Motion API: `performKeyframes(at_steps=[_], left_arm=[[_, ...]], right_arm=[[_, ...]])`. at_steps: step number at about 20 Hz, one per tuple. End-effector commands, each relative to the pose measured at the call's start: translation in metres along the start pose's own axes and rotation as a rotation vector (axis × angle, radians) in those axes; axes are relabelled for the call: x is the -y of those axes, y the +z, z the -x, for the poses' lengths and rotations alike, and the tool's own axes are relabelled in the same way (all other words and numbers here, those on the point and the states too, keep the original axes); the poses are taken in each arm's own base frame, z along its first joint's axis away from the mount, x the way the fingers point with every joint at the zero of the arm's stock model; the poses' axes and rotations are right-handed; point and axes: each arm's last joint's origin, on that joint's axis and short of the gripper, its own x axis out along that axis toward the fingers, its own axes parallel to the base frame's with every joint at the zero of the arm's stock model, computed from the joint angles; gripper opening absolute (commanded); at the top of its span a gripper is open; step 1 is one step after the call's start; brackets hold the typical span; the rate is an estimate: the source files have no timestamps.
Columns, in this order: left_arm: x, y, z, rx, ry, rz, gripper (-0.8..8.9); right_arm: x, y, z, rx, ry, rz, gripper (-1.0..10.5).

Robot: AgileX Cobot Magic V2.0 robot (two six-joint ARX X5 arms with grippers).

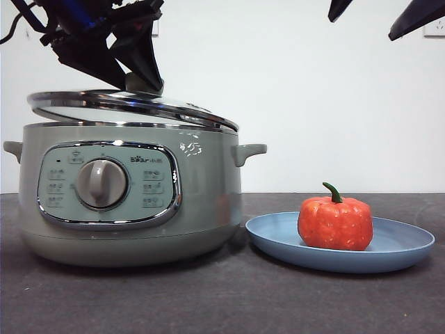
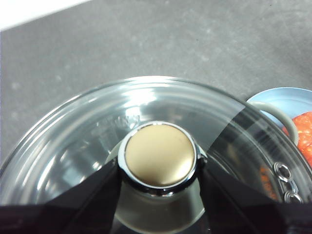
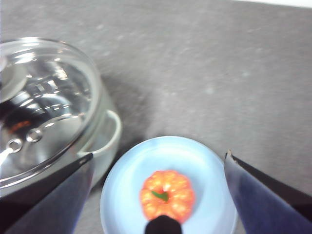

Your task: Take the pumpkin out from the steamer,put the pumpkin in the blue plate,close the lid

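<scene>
The orange-red pumpkin (image 1: 335,223) with its green stem sits upright in the blue plate (image 1: 407,243), to the right of the sage-green steamer (image 1: 208,202). The glass lid (image 1: 132,104) lies tilted over the steamer: its right edge meets the rim and its left edge is raised. My left gripper (image 2: 160,168) is shut on the lid's knob (image 2: 160,155), one jaw on either side. My right gripper (image 3: 158,156) hangs open high above the plate (image 3: 185,151) and the pumpkin (image 3: 168,195), holding nothing. In the front view only its black tips (image 1: 368,17) show at the top right.
The steamer's right side handle (image 1: 249,151) juts toward the plate, close above its left rim. The dark grey tabletop (image 1: 222,299) runs in front of both. A white wall stands behind.
</scene>
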Motion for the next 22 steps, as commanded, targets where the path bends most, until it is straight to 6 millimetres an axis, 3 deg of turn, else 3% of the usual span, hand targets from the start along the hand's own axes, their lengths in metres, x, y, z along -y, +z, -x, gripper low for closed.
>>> performKeyframes(at_steps=[1,9,10,13,14,18,22], left_arm=[[0.001,0.002,-0.005,0.015,-0.004,-0.002,-0.08],[0.0,-0.012,-0.004,-0.128,0.004,-0.008,0.07],[0.0,-0.012,-0.004,-0.129,0.014,-0.01,0.59],[-0.002,-0.012,-0.004,-0.127,0.069,-0.016,3.43],[-0.002,-0.012,-0.004,-0.127,0.081,-0.017,3.69],[-0.005,-0.009,0.002,-0.11,0.112,-0.013,3.77],[-0.006,-0.004,0.037,-0.06,0.107,-0.001,3.73]], right_arm=[[0.001,-0.002,0.0,-0.003,-0.027,-0.009,4.4],[0.001,-0.003,0.0,-0.012,-0.028,-0.007,4.4],[0.001,-0.003,0.0,-0.012,-0.028,-0.007,4.4],[0.001,-0.003,0.0,-0.012,-0.028,-0.008,4.4],[0.001,-0.003,0.0,-0.012,-0.028,-0.008,4.4],[0.001,-0.003,0.0,-0.015,-0.027,-0.007,4.4],[0.002,-0.006,0.006,-0.034,-0.023,0.011,4.4]])
